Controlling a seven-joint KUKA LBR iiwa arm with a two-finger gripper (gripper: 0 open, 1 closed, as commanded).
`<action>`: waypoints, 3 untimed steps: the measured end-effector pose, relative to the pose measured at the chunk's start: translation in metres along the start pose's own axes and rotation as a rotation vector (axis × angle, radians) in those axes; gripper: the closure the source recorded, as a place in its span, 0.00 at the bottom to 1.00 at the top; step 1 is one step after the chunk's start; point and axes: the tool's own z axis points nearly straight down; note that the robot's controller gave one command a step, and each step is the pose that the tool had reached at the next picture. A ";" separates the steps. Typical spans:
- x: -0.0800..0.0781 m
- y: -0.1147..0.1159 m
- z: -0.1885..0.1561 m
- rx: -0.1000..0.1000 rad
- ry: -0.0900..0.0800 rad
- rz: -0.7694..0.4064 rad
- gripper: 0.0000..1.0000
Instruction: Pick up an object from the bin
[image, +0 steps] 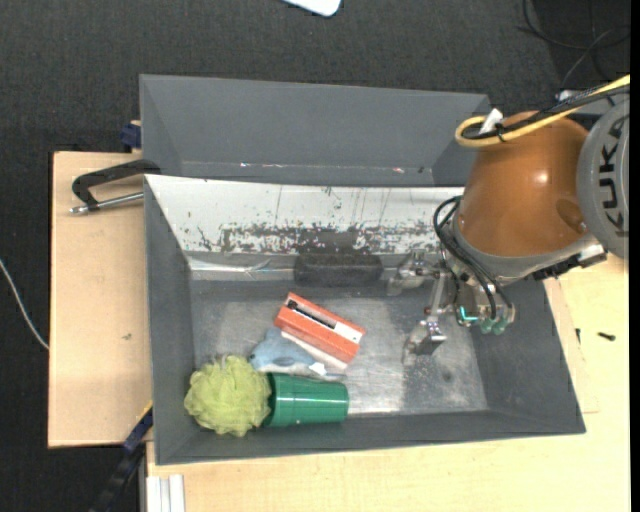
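The lower left of the bin (166, 330) contains one yellow-green mesh sponge (228, 396) touching one green cup (306, 400) on its side. Above them lie one pale blue packet (270, 352), one orange box (320, 329), and one dark block (337, 268) at the back wall. The gripper (428, 339) is right of centre over bare floor, with the orange box nearest, apart on its left; its spread cannot be told.

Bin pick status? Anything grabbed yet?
Nothing done yet: orange box, green cup and yellow-green mesh sponge lie front left in the bin. In hand: the gripper sits low over bare floor to their right, carrying nothing visible. Left: the whole grasp and lift.
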 end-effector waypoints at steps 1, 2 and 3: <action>-0.002 0.004 0.039 0.000 -0.009 0.045 0.00; -0.030 0.037 0.096 0.000 -0.007 -0.037 0.00; -0.020 0.041 0.137 0.000 -0.007 -0.129 1.00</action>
